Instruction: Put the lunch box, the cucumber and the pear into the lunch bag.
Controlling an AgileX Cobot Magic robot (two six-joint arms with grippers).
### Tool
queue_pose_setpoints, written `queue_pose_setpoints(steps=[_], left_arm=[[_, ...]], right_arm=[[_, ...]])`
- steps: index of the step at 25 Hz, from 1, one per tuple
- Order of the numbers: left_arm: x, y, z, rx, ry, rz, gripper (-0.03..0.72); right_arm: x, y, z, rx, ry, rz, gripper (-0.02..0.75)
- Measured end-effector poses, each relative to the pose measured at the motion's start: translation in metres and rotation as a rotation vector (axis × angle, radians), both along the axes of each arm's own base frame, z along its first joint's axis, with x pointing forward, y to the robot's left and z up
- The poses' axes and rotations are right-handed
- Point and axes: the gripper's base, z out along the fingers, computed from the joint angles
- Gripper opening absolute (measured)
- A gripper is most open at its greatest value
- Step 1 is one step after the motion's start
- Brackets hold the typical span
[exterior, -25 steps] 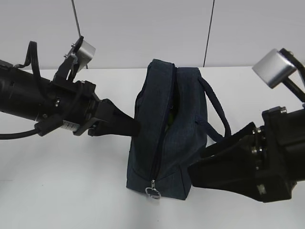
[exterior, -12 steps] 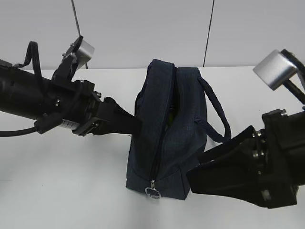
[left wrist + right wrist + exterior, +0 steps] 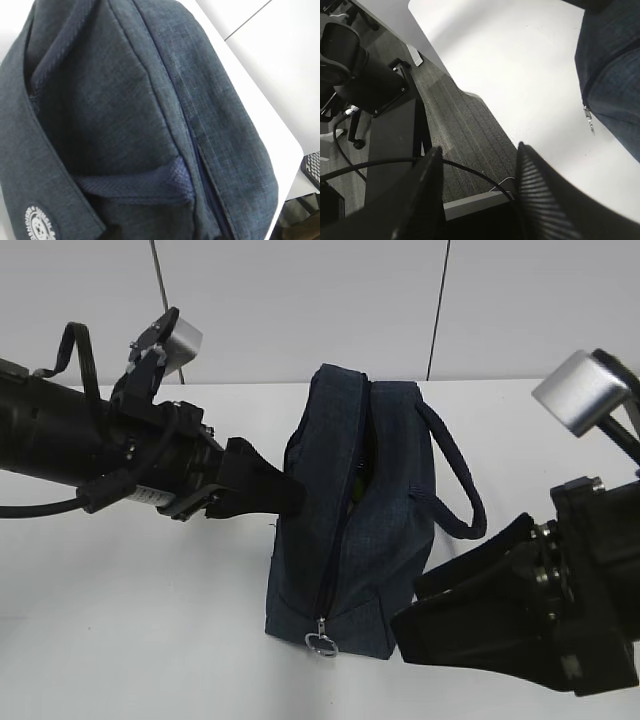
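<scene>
**Lunch bag, dark navy fabric, upright on white desk**

Lunch bag: standing at mid-desk, between the two arms. Coarse woven navy cloth, boxy body. Long zipper along the top and down the near end, partly undone toward the far end, with a glimpse of yellow-green inside the gap; contents otherwise hidden. Metal ring pull hanging at the near lower end. Loop handle arching off the right side; second handle lying flat against the left wall. Small round white emblem low on the left wall.

Left gripper: pressed against the bag's left wall, tips hidden; cannot tell whether apart or together.

Right gripper: fingers spread apart, holding nothing, raised well above the desk off the bag's near right corner, over the desk edge.
</scene>
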Motion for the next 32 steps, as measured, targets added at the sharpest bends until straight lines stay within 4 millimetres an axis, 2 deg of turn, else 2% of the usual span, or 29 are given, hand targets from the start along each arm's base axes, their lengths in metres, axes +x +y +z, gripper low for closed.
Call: queue_pose_setpoints(steps=[4, 6, 16, 23, 32], left_arm=[[0.0, 0.0, 0.0, 0.008, -0.006, -0.003, 0.261], [0.0, 0.0, 0.0, 0.007, -0.005, -0.005, 0.25], [-0.003, -0.003, 0.001, -0.013, 0.01, -0.027, 0.326], [-0.013, -0.023, -0.001, 0.016, -0.026, -0.037, 0.331], [-0.006, -0.021, -0.006, 0.084, -0.052, 0.046, 0.331]], right_arm=[[0.0, 0.0, 0.0, 0.001, 0.002, 0.004, 0.376], [0.0, 0.0, 0.0, 0.001, 0.002, 0.004, 0.376], [0.0, 0.0, 0.0, 0.001, 0.002, 0.004, 0.376], [0.0, 0.0, 0.0, 0.001, 0.002, 0.004, 0.376], [0.0, 0.0, 0.0, 0.001, 0.0, 0.005, 0.376]])
